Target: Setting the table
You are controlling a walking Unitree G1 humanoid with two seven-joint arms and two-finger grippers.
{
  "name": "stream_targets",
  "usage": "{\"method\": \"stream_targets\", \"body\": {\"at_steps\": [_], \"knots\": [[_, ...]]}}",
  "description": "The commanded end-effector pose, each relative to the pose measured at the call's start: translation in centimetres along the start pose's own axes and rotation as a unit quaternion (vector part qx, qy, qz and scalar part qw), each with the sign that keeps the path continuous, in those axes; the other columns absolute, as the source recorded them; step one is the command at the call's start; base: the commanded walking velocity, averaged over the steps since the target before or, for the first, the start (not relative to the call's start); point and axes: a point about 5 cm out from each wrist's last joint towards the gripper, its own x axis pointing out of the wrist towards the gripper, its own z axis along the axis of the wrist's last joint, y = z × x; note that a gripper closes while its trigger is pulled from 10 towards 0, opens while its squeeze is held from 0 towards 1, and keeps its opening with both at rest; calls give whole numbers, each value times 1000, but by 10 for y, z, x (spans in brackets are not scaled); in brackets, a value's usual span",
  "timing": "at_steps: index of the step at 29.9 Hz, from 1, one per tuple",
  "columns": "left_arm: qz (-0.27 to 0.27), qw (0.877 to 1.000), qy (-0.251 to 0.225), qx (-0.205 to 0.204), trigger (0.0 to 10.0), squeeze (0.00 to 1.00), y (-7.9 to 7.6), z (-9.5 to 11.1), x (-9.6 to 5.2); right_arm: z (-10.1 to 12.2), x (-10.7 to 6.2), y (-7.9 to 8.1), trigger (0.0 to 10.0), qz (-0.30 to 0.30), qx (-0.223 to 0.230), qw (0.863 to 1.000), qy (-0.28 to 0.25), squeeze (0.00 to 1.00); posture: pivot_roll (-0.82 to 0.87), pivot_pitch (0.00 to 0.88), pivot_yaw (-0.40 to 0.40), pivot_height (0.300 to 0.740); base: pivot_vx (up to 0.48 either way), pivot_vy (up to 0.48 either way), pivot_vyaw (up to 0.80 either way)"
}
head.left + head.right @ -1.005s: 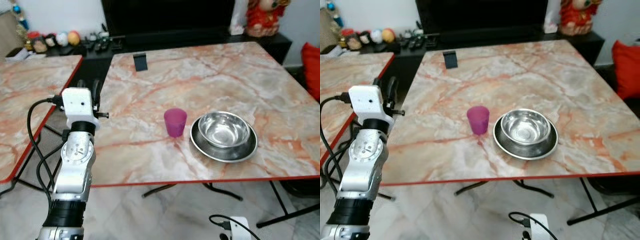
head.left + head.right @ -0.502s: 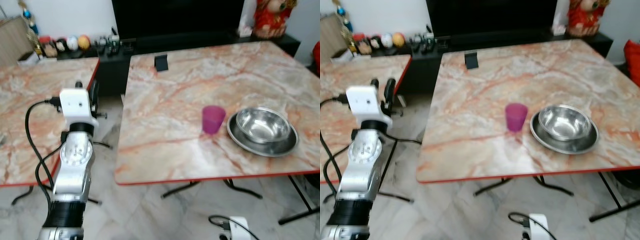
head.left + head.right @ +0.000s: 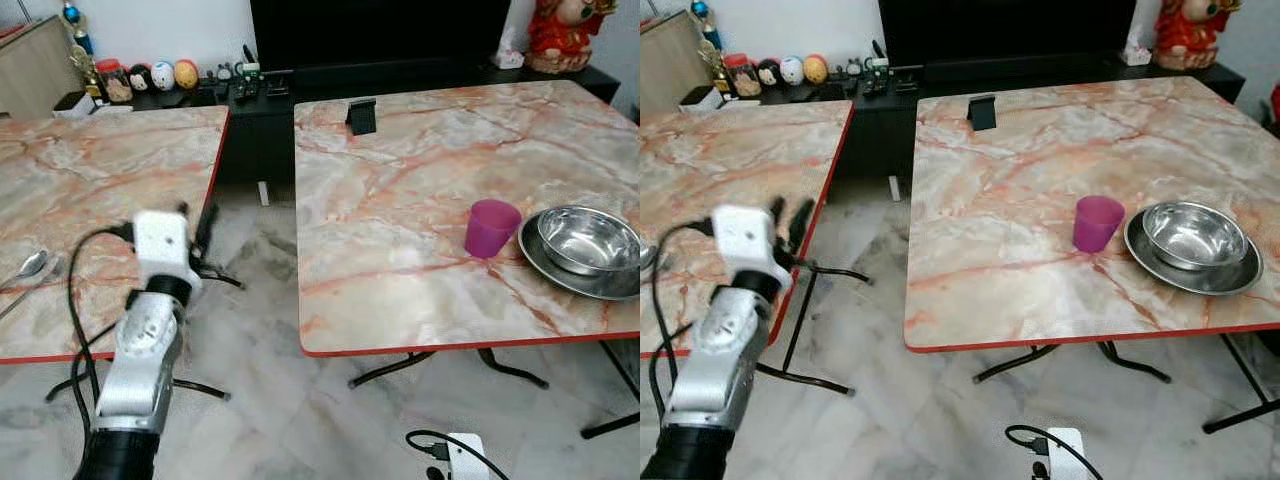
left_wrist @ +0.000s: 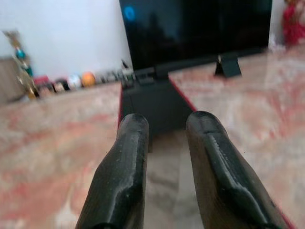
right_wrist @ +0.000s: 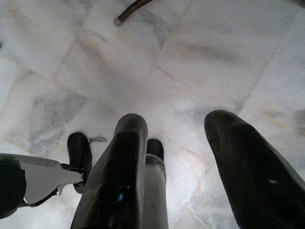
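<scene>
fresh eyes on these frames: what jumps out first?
The purple cup and the steel bowl, nested in a steel plate, stand side by side near the front right of the right marble table. The left gripper is raised, open and empty, over the gap between the two tables. A spoon lies at the far left on the left table.

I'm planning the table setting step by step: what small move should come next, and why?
Probably keep turning left toward the spoon on the left table: the cup and bowl on its plate lack cutlery, and the open left gripper holds nothing.
</scene>
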Motion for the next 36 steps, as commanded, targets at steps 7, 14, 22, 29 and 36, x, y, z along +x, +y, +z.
{"method": "stream_targets", "body": {"at_steps": [7, 14, 22, 29, 36], "knots": [[-58, 995, 79, 3, 10000, 0, -7, -35, -17, -2, 0, -3, 10000, -4, 2, 1000, 3, 0, -52, 0, 54, 740, 0, 0, 0], [-152, 978, 119, 81, 10000, 0, -19, -58, -38, 0, 0, -2, 10000, -4, 0, 1000, 0, 0, -48, 0, 52, 740, 0, 0, 0], [-152, 969, 164, 103, 10000, 0, -14, -82, -55, 1, 0, 0, 10000, -2, -1, 1000, -1, 0, -48, 0, 51, 740, 0, 0, 0], [-166, 957, 194, 135, 10000, 0, -10, -101, -73, 3, 1, 2, 10000, -1, -2, 1000, -4, 0, -46, 0, 53, 740, 0, 0, 0], [-212, 935, 218, 184, 10000, 0, -11, -119, -93, 5, 1, 2, 10000, -1, -2, 1000, -8, 0, -48, 0, 54, 740, 0, 0, 0]]}}
